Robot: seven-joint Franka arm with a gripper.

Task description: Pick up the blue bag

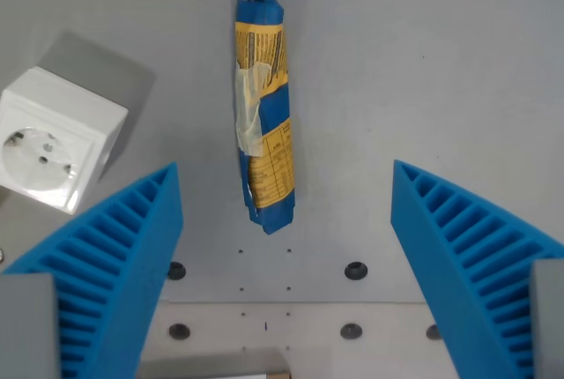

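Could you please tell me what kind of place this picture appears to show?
Probably a robotics lab bench: a plain grey tabletop with bolt holes, holding only test items, a rolled blue-and-yellow bag and a white socket cube, with the ribbed blue gripper jaws wide apart.

I see the blue bag (263,110) lying lengthwise on the grey table (423,70), between my gripper's (284,207) two wide-spread blue fingers (123,247), touching neither. A white socket box (55,137) sits at the wrist view's left, apart from the bag.
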